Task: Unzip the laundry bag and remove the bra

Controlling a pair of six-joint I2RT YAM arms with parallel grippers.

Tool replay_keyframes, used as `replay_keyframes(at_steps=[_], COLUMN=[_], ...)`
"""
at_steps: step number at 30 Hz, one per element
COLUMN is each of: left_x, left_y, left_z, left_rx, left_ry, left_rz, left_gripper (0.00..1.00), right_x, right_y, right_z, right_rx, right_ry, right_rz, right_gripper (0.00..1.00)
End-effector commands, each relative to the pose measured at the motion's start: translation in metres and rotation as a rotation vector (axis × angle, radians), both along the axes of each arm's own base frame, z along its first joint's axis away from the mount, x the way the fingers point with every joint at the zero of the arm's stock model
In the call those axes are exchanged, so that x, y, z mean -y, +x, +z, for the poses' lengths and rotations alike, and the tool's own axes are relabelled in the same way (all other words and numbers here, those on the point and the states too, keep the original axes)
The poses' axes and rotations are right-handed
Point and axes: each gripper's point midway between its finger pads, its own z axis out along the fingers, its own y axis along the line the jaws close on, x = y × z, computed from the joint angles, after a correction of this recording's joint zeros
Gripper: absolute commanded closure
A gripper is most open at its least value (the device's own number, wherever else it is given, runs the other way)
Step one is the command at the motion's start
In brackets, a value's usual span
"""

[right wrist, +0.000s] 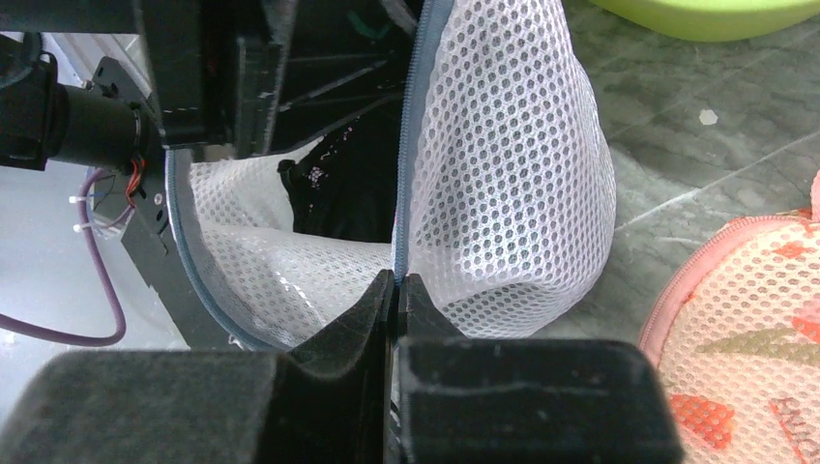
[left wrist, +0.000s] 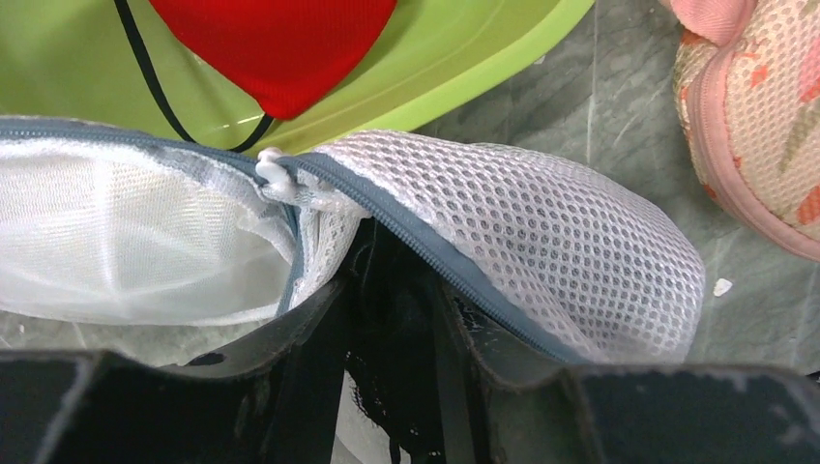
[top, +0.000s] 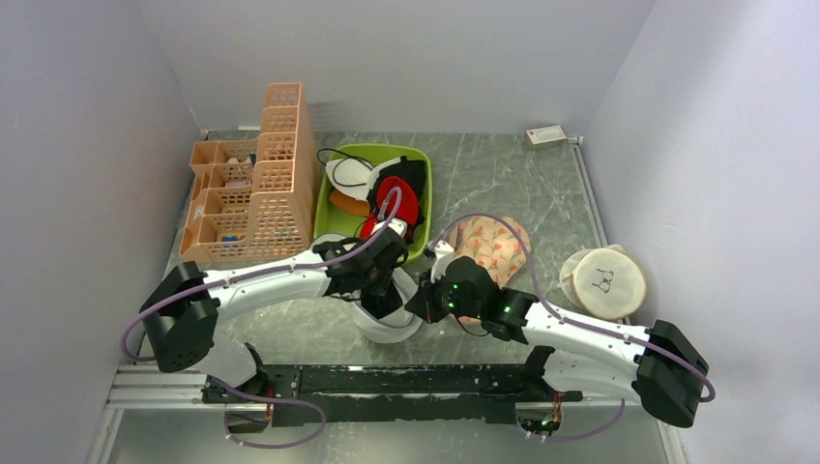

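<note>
The white mesh laundry bag (top: pixel 392 329) (left wrist: pixel 541 232) (right wrist: pixel 503 174) sits between both arms, its grey zip open and the slider (left wrist: pixel 276 174) at the rim. My left gripper (top: pixel 382 290) (left wrist: pixel 392 261) reaches into the opening, its fingers closing on a black garment (left wrist: pixel 396 329) (right wrist: pixel 338 184) inside the bag. My right gripper (top: pixel 425 290) (right wrist: pixel 397 280) is shut on the bag's zip edge. The red bra (top: pixel 398 201) (left wrist: pixel 280 48) lies in the green tray (top: pixel 334 217) (left wrist: pixel 464 68) behind the bag.
A peach floral padded pouch (top: pixel 493 246) (right wrist: pixel 745 348) lies just right of the bag. A cream round mesh pouch (top: pixel 604 282) sits further right. An orange basket organiser (top: pixel 261 184) stands at the back left, and a small white box (top: pixel 546 135) by the back wall.
</note>
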Motion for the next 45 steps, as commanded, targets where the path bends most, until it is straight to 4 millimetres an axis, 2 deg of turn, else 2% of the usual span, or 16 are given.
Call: replay_keyframes(at_steps=[1, 2, 3, 5, 8, 11, 14, 18, 23, 27, 32, 38, 42, 45], left_x=[0.017, 0.018, 0.019, 0.022, 0.023, 0.014, 0.012, 0.010, 0.000, -0.011, -0.025, -0.026, -0.030, -0.029], left_y=[0.015, 0.014, 0.013, 0.009, -0.002, -0.014, -0.028, -0.044, -0.054, -0.059, -0.049, -0.023, 0.004, 0.023], left_z=[0.016, 0.018, 0.020, 0.027, 0.039, 0.054, 0.079, 0.123, 0.182, 0.239, 0.290, 0.327, 0.353, 0.364], left_rx=[0.066, 0.067, 0.066, 0.059, 0.051, 0.047, 0.064, 0.124, 0.209, 0.295, 0.423, 0.517, 0.627, 0.703], left_ry=[-0.039, -0.045, -0.053, -0.077, -0.137, -0.196, -0.312, -0.492, -0.624, -0.710, -0.692, -0.611, -0.506, -0.446], left_rz=[-0.005, -0.011, -0.016, -0.030, -0.059, -0.062, -0.109, -0.162, -0.200, -0.213, -0.201, -0.137, -0.080, -0.041], left_gripper=[0.59, 0.66, 0.79, 0.92, 0.93, 0.93, 0.93, 0.93, 0.93, 0.93, 0.93, 0.93, 0.93, 0.93], right_x=[-0.006, -0.006, -0.005, -0.006, -0.004, -0.002, -0.001, 0.002, 0.002, 0.004, 0.007, 0.005, 0.002, -0.001], right_y=[0.002, 0.002, 0.002, 0.002, 0.005, 0.008, 0.009, 0.011, 0.010, 0.010, 0.008, 0.004, 0.003, 0.002], right_z=[0.015, 0.014, 0.013, 0.012, 0.011, 0.015, 0.016, 0.013, 0.010, 0.004, 0.003, 0.004, 0.001, 0.000], right_rx=[0.034, 0.035, 0.034, 0.030, 0.037, 0.052, 0.062, 0.065, 0.059, 0.050, 0.047, 0.036, 0.028, 0.020], right_ry=[0.022, 0.024, 0.022, 0.021, 0.023, 0.035, 0.029, 0.006, 0.013, -0.007, -0.002, 0.010, 0.012, 0.018], right_rz=[0.016, 0.013, 0.010, 0.007, -0.010, -0.037, -0.038, -0.049, -0.050, -0.055, -0.057, -0.040, -0.030, -0.019], right_gripper=[1.00, 1.00, 1.00, 1.00, 1.00, 1.00, 1.00, 1.00, 1.00, 1.00, 1.00, 1.00, 1.00, 1.00])
